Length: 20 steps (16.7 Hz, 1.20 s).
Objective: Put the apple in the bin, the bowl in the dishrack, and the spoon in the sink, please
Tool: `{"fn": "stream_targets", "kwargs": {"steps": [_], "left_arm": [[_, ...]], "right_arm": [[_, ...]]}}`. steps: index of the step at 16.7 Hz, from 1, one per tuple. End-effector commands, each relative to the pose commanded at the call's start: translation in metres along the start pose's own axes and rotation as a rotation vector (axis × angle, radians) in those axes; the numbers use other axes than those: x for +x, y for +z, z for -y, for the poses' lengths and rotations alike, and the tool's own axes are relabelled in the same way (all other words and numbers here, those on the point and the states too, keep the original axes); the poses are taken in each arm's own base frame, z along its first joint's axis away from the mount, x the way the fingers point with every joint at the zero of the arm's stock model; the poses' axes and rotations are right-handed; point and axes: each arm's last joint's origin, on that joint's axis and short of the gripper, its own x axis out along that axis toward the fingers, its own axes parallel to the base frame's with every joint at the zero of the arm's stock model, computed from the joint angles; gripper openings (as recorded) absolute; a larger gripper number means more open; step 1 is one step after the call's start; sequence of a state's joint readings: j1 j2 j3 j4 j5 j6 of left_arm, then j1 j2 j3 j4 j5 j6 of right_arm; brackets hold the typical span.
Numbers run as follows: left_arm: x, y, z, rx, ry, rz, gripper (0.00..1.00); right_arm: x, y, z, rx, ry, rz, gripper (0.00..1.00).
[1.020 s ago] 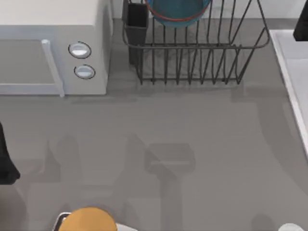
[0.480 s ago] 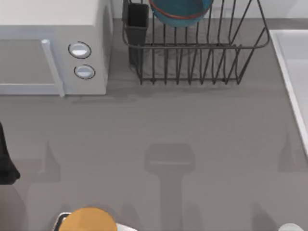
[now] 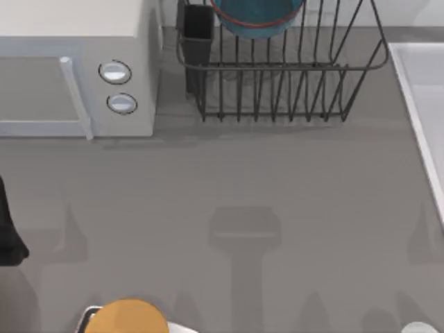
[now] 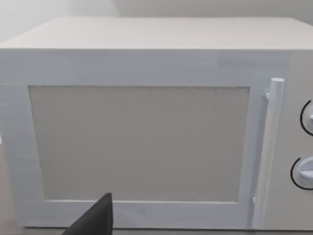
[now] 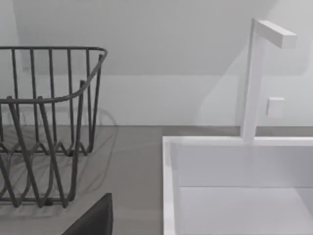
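The blue bowl (image 3: 257, 15) with its reddish rim rests inside the dark wire dishrack (image 3: 277, 68) at the back of the table, beside the rack's dark cutlery cup (image 3: 198, 31). The pale sink (image 3: 424, 90) lies along the right edge. In the right wrist view the dishrack (image 5: 49, 98) and the sink (image 5: 168, 186) stand side by side, with a dark part of my right gripper (image 5: 95, 220) low in front. A dark part of my left gripper (image 4: 95, 220) faces the microwave (image 4: 146, 142). My left arm (image 3: 7, 232) sits at the table's left edge. Apple, spoon and bin are out of view.
A white microwave (image 3: 76, 41) with two round knobs stands at the back left. An orange-yellow round thing (image 3: 128, 316) sits at the front left edge, and a small white object (image 3: 417, 327) at the front right. A white faucet (image 5: 252, 78) rises behind the sink.
The dark piece of my right arm at the top right corner has left the top view. Some shadows on the table have changed. The bowl shifted slightly in the rack.
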<state>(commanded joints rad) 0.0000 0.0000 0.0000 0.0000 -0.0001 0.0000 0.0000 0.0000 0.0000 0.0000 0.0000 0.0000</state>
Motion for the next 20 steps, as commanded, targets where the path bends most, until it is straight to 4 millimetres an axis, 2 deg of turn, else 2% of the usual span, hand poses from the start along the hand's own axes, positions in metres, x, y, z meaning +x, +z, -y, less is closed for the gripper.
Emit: {"fn": "stream_targets", "kwargs": {"steps": [4, 8, 13, 16, 20], "left_arm": [[0.000, 0.000, 0.000, 0.000, 0.000, 0.000, 1.00], [0.000, 0.000, 0.000, 0.000, 0.000, 0.000, 1.00], [0.000, 0.000, 0.000, 0.000, 0.000, 0.000, 1.00], [0.000, 0.000, 0.000, 0.000, 0.000, 0.000, 1.00], [0.000, 0.000, 0.000, 0.000, 0.000, 0.000, 1.00]], "right_arm": [[0.000, 0.002, 0.000, -0.012, -0.003, -0.013, 1.00], [0.004, 0.018, 0.006, -0.149, -0.040, -0.176, 1.00], [0.029, 0.035, 0.022, -0.451, 0.010, -0.669, 1.00], [0.051, 0.037, 0.038, -0.580, 0.147, -0.987, 1.00], [0.079, 0.038, 0.062, -0.661, 0.388, -1.282, 1.00]]}}
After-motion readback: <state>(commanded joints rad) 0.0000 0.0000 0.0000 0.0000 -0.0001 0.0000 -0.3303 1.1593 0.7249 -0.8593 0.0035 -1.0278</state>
